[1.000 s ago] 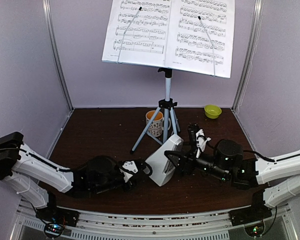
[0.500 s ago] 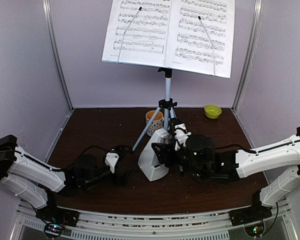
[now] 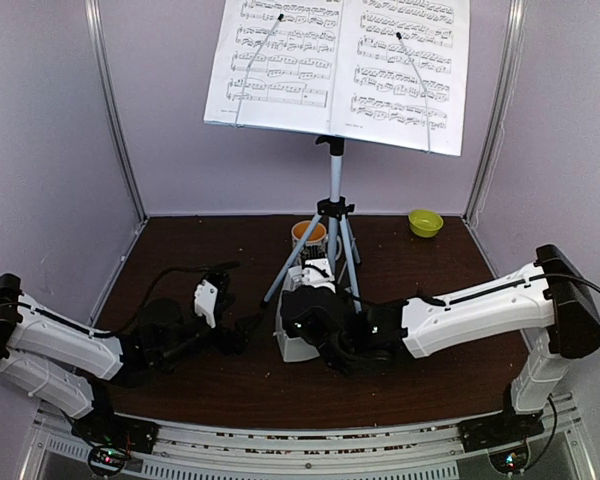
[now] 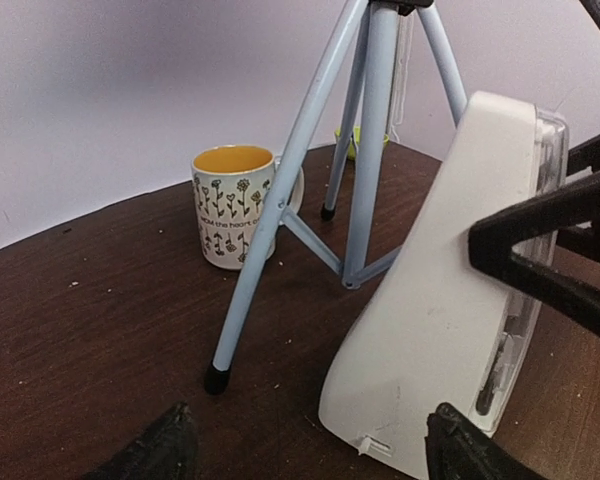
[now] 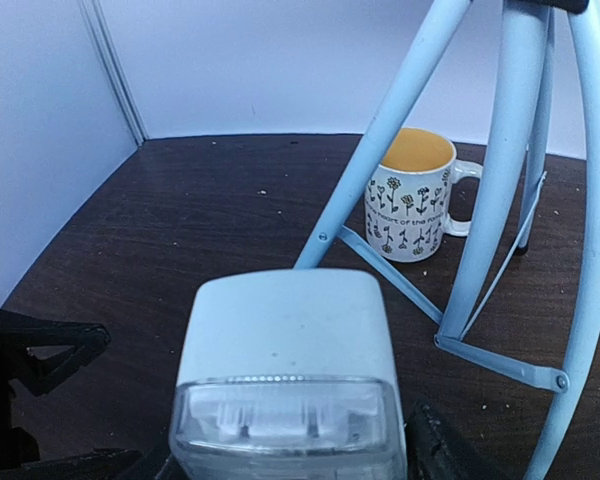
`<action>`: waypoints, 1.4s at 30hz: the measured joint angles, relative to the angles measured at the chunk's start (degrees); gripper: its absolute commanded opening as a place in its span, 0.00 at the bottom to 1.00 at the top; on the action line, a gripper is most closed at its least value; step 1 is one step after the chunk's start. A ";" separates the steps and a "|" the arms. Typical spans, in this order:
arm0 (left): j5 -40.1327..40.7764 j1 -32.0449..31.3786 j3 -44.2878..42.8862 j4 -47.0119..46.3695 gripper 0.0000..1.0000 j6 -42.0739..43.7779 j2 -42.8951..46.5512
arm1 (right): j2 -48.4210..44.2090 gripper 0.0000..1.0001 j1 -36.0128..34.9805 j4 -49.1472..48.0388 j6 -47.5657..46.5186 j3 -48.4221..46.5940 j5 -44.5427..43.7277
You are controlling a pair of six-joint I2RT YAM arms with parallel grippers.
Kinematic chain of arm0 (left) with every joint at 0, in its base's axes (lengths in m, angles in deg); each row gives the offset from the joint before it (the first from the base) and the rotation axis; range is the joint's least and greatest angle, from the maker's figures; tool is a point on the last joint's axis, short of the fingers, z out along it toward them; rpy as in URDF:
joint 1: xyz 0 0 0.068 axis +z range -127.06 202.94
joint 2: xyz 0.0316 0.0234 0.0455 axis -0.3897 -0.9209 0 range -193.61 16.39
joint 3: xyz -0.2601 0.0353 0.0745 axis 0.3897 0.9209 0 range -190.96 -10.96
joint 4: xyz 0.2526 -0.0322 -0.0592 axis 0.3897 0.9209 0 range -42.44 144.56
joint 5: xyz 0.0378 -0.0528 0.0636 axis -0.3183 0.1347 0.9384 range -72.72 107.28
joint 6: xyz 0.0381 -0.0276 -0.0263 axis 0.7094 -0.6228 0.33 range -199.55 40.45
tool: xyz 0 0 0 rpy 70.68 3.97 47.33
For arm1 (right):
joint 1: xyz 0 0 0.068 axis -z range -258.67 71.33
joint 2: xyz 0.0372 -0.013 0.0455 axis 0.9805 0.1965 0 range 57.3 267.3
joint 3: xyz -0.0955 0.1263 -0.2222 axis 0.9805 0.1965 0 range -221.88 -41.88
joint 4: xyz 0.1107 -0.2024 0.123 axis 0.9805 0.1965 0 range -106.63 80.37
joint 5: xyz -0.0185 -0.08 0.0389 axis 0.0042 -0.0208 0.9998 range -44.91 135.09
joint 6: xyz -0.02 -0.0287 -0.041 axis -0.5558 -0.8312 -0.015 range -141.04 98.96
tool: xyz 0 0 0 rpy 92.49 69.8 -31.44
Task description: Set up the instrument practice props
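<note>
Placement of the metronome [image 4: 430, 300] looked to be the step in hand. It stood roughly upright on the dark table [image 3: 180, 260], just in front of the light blue tripod [image 3: 332, 215] and left of the tripod's near right leg. The patterned mug [image 4: 230, 205] sat farther back between the legs. The right gripper [image 5: 280, 455] had its jaws closed on the metronome's sides, and one black finger crossed the clear cover in the left wrist view. Whether the base sat flat with its full weight down could not be told.

The left gripper [image 4: 305, 450] hung low just to the left of the metronome. Its jaws were spread wide with nothing between them.

Behind, the music stand [image 3: 332, 160] was already up, with both sheet-music pages [image 3: 280, 60] spread across its desk under the two thin retaining arms. The small green bowl [image 3: 425, 222] lay well apart at the far right corner.

With the stand and pages in place, the task seemed close to finished. The next move probably called for the right jaws to part gently and back away toward the near right. They would need to clear the tall, narrow body without tipping it or brushing the tripod leg behind.
</note>
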 measured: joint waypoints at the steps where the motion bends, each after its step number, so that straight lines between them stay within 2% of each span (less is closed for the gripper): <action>1: 0.09 0.02 0.02 0.07 0.80 -0.13 0.00 | 0.81 0.05 0.00 1.09 1.11 -0.81 -0.79; 4: 0.24 0.24 0.02 0.35 0.80 -0.63 0.00 | 3.08 0.08 -0.02 4.83 4.66 -3.08 -2.82; 7: 0.31 0.39 0.02 1.05 0.80 -0.90 0.02 | 5.66 0.16 -0.11 9.60 9.22 -6.14 -4.31; 11: 0.42 0.44 0.04 1.75 0.80 -1.11 0.13 | 8.13 0.55 -0.28 13.94 14.73 -9.03 -5.35; 17: 0.44 0.76 0.04 2.45 0.80 -1.18 0.20 | 8.20 0.98 -1.01 14.80 18.82 -9.42 -5.29; 22: 0.42 0.76 0.09 2.64 0.80 -1.22 0.39 | 2.36 1.00 -1.03 8.15 17.16 -1.64 -1.36; 27: 0.17 1.22 0.09 2.71 0.81 -1.29 0.79 | -6.47 1.00 0.04 -8.26 10.91 14.14 8.85; 32: -1.03 2.03 0.09 2.73 0.81 -1.95 0.85 | -9.07 1.00 3.32 -23.56 5.25 27.82 19.41; 42: -4.33 4.55 0.13 2.47 0.81 -3.93 1.16 | -5.18 1.00 7.56 -40.52 -0.35 32.20 32.74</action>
